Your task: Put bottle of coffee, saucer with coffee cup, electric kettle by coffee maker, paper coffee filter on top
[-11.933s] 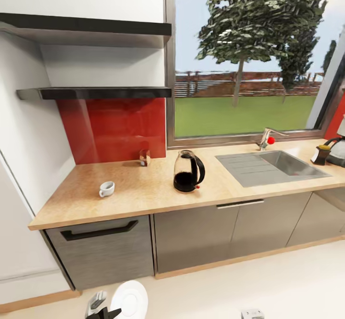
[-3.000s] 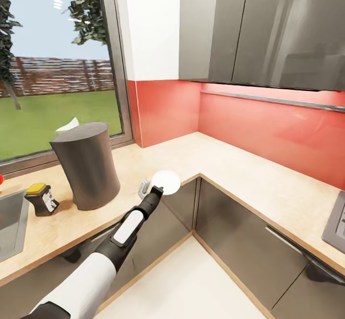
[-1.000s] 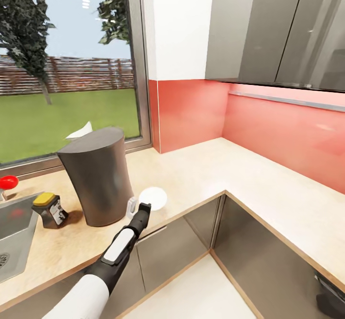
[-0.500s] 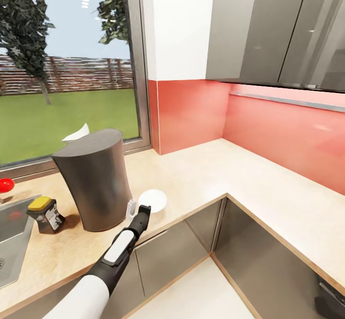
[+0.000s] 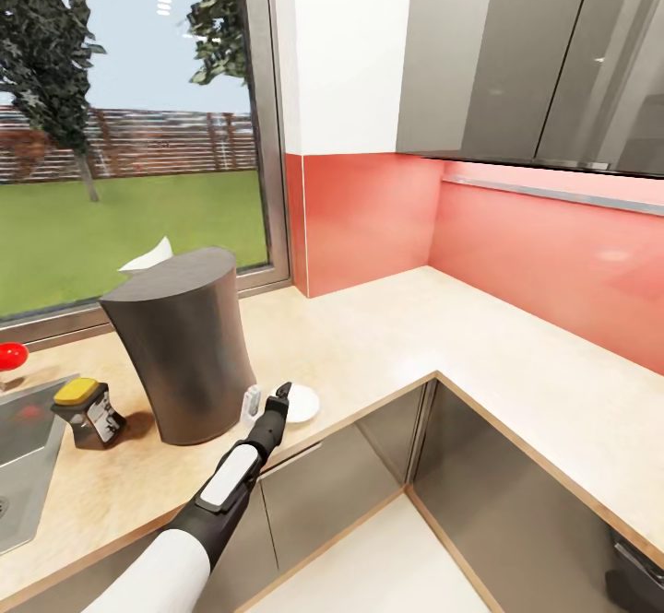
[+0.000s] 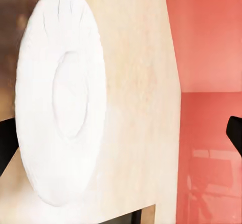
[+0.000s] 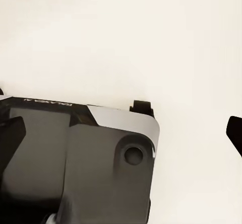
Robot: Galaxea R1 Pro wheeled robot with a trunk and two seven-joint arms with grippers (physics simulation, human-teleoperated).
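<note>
Since 0.5 s ago the saucer [image 5: 300,402] has dropped onto the countertop [image 5: 387,336], camera steady. L to R in the head view: coffee bottle [image 5: 85,411], coffee maker [image 5: 181,344] w/ filter [image 5: 148,256] on top, then left gripper [image 5: 266,401], fingers apart, beside the saucer (wrist view shows it between the spread tips). Right gripper: can't tell. Risk: saucer lies near the edge; a careless pull-back could knock it off.

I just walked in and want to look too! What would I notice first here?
Probably the tall grey coffee maker on the beige countertop by the window, with a yellow-lidded bottle of coffee beside it. On its other side, the robot's left pincer reaches over a small white saucer lying near the counter's edge. Behind glows a bright red wall.
</note>
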